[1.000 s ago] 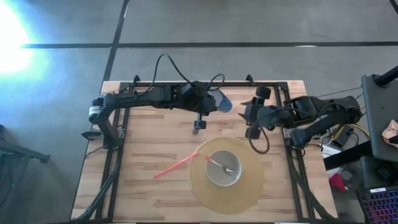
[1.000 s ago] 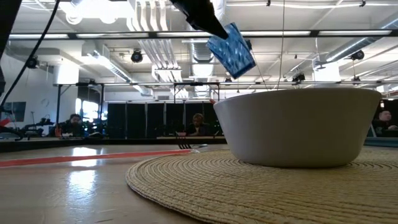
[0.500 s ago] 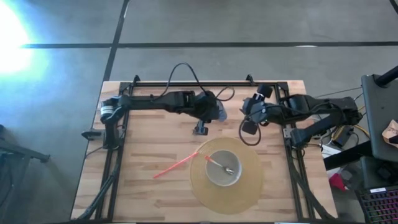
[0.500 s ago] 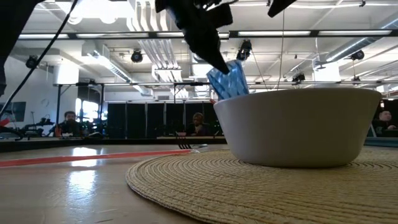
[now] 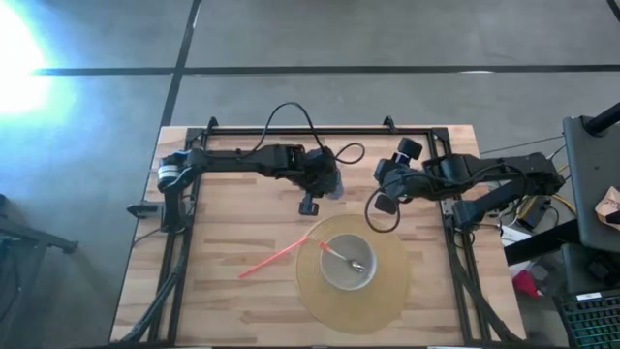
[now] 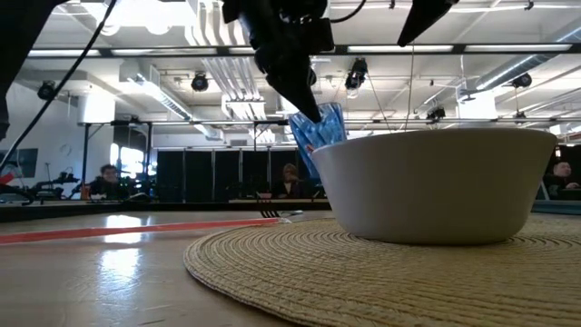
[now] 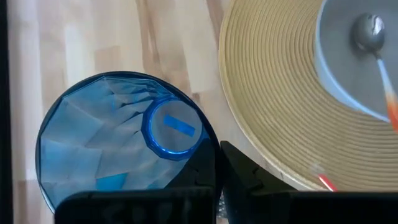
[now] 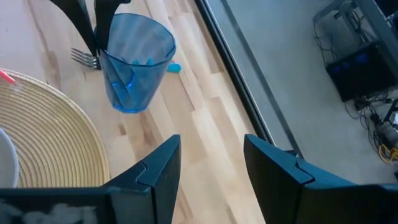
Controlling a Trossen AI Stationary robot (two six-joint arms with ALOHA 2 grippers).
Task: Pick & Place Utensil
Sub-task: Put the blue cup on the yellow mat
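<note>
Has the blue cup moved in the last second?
Yes. In the low view the blue cup, held by the left hand, has dropped from above the white bowl to level with its rim.

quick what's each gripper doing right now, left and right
Left gripper: shut on the rim of the blue cup, held above the table.
Right gripper: open, holding nothing, near the cup.

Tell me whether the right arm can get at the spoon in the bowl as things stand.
Probably yes: the right gripper is open and empty beside the mat, and the spoon lies exposed in the open bowl, with the left gripper off by the blue cup.
</note>
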